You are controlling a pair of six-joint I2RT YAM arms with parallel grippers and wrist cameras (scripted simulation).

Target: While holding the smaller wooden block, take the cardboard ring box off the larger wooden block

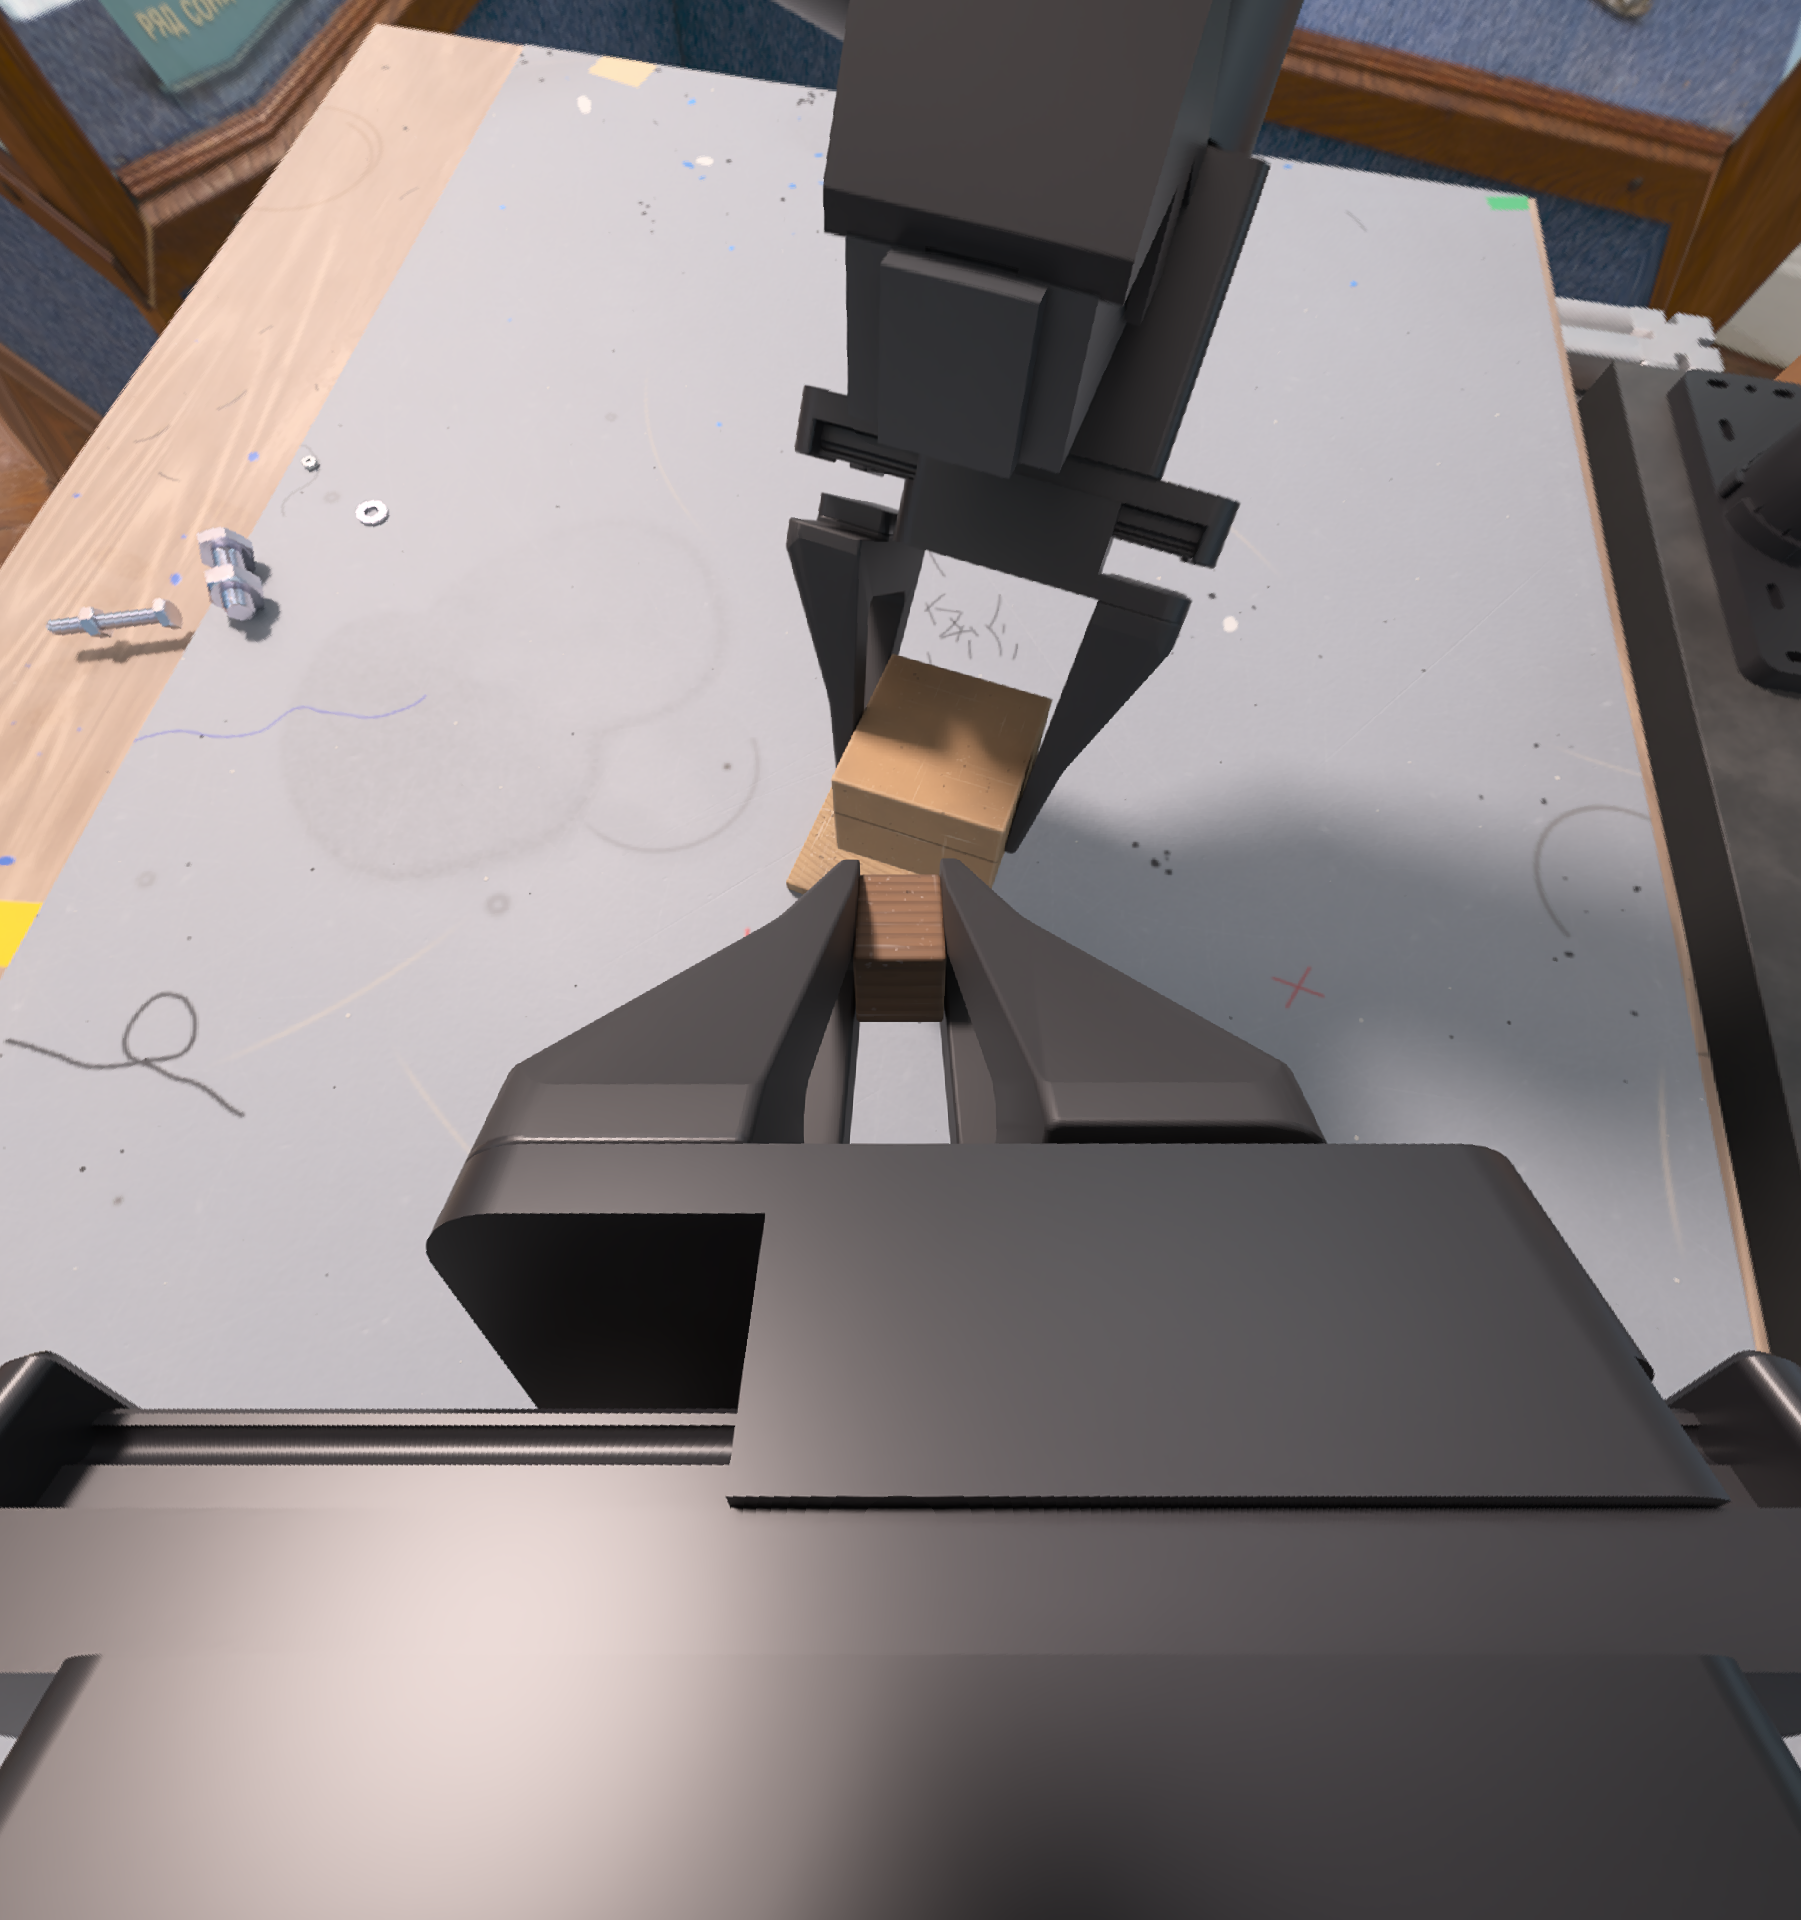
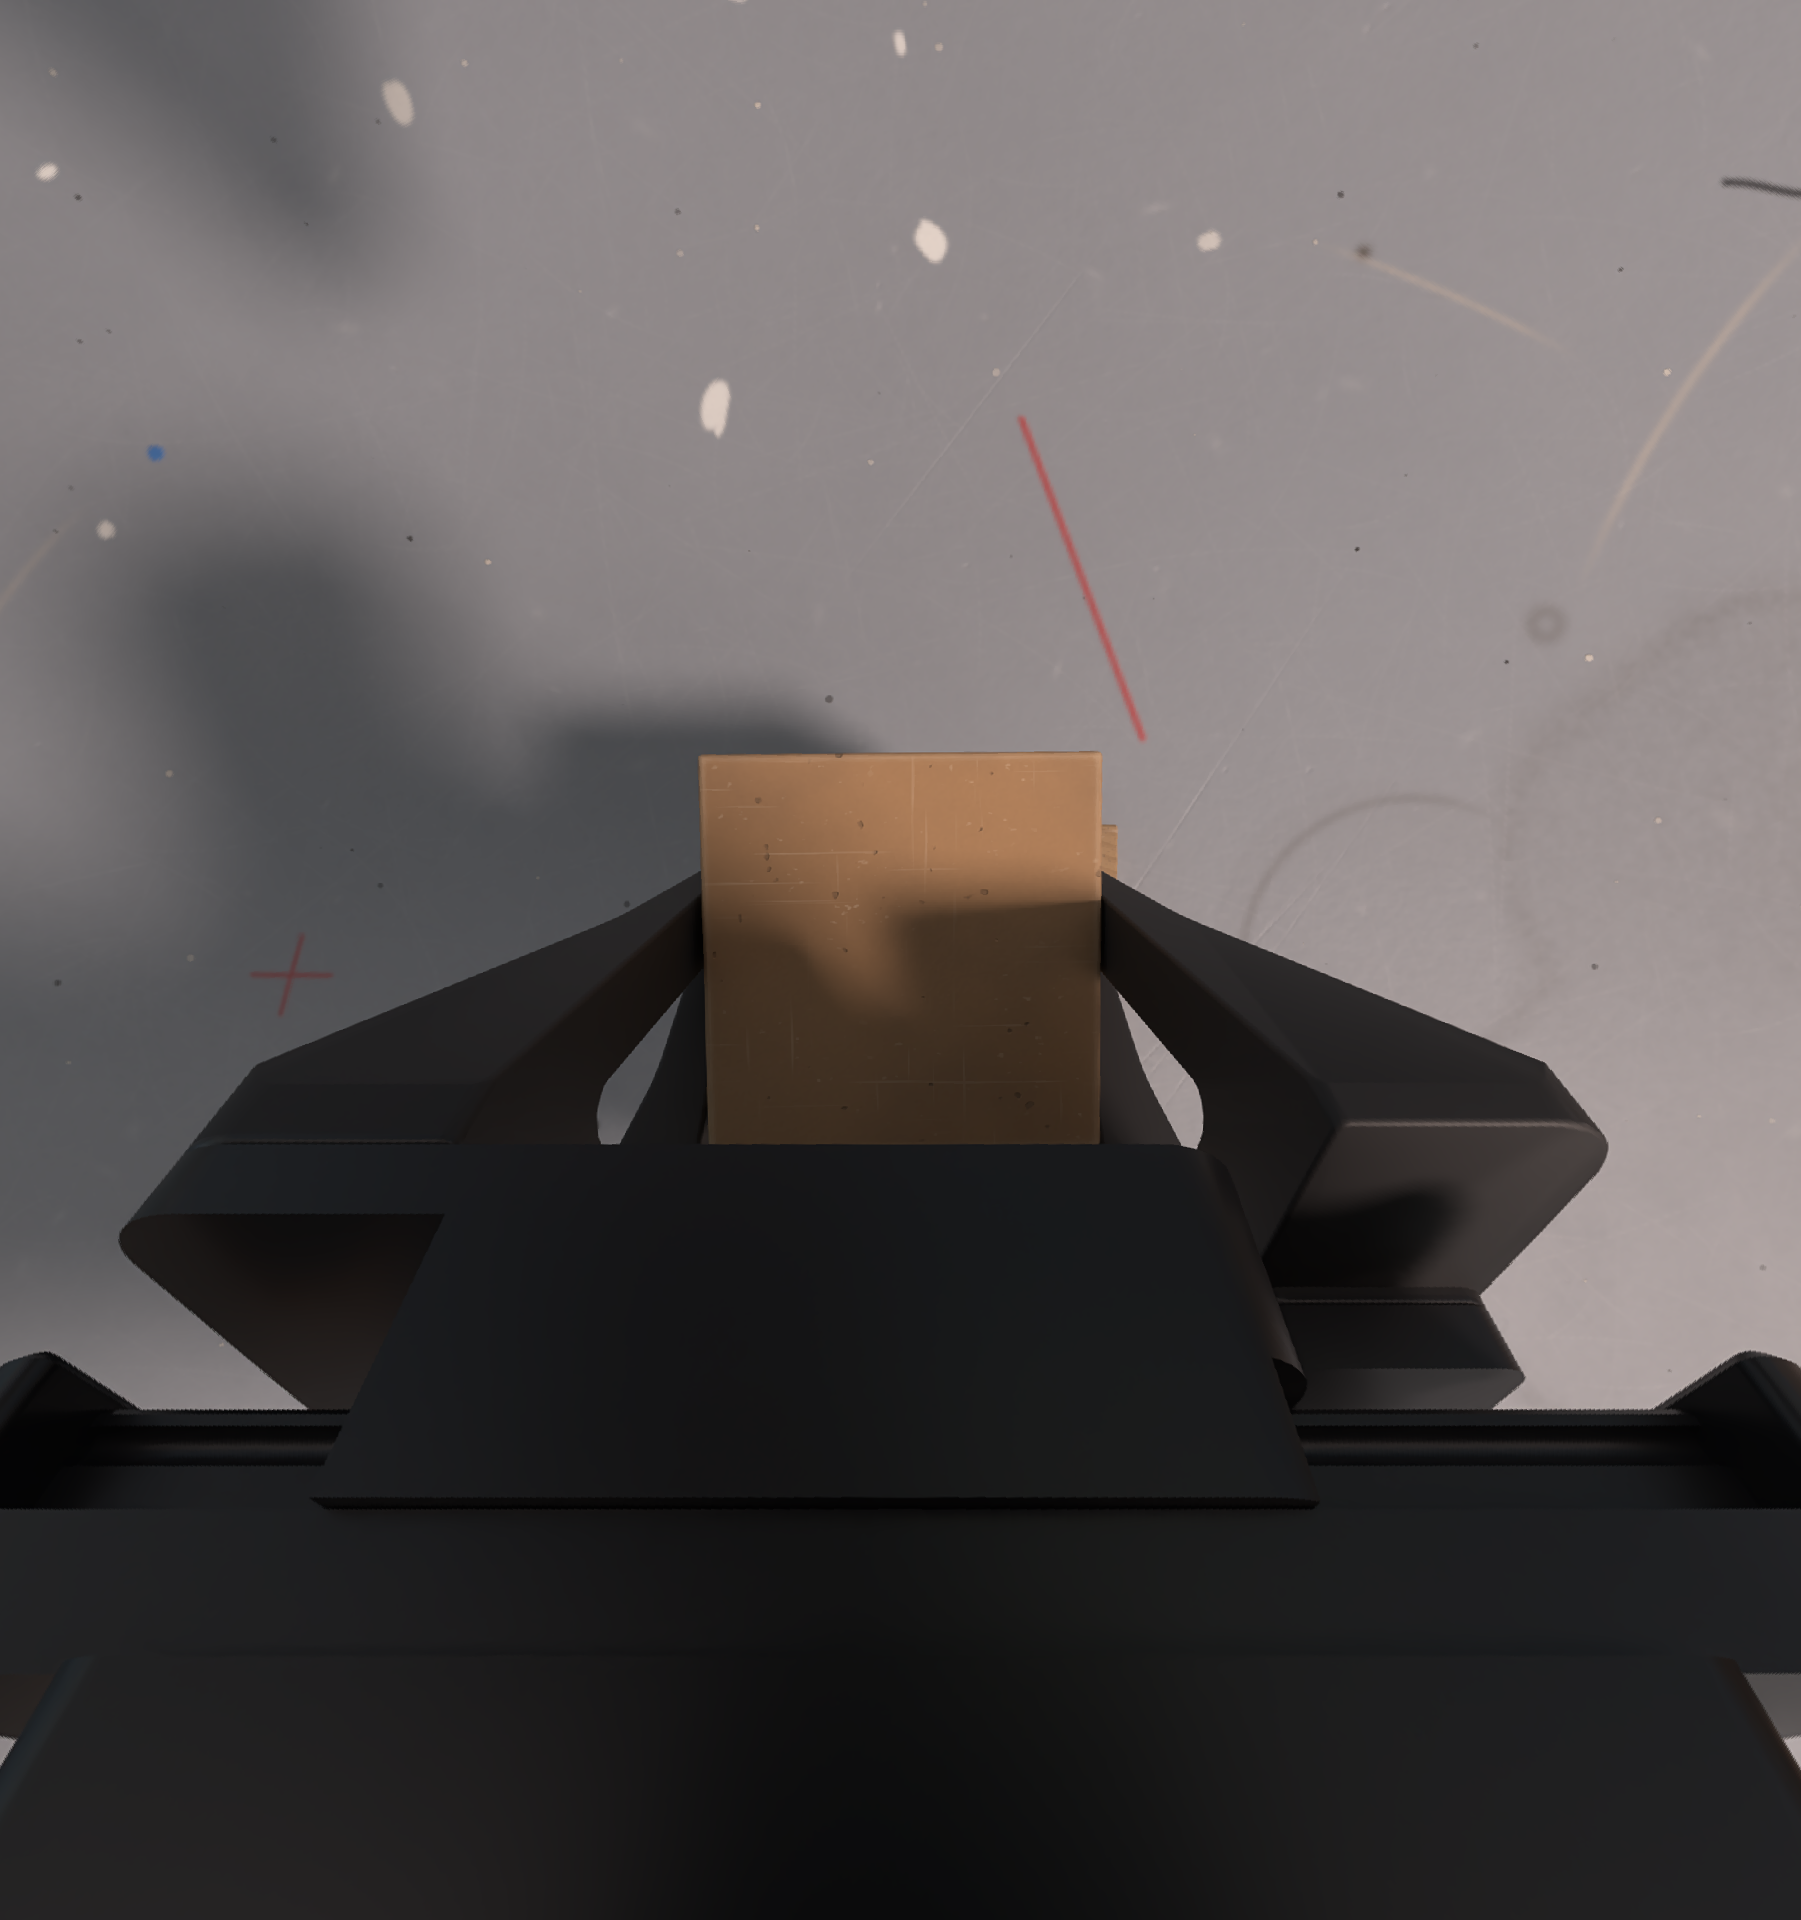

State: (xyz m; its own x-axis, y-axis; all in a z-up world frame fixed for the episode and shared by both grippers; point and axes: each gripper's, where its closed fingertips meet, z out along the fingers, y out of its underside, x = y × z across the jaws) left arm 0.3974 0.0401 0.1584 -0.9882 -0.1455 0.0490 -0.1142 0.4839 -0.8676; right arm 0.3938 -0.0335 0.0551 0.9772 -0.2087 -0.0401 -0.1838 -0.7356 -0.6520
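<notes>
Squarely gripped, cardboard ring box (image 2: 901, 945) (flat, level) in right claw (image 2: 901, 904).

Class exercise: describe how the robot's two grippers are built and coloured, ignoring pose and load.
Both are matte dark grey to black. The left gripper has two tapering, angular fingers on a flat rail. The right gripper matches, under a boxy arm. No cables or markings show.
</notes>
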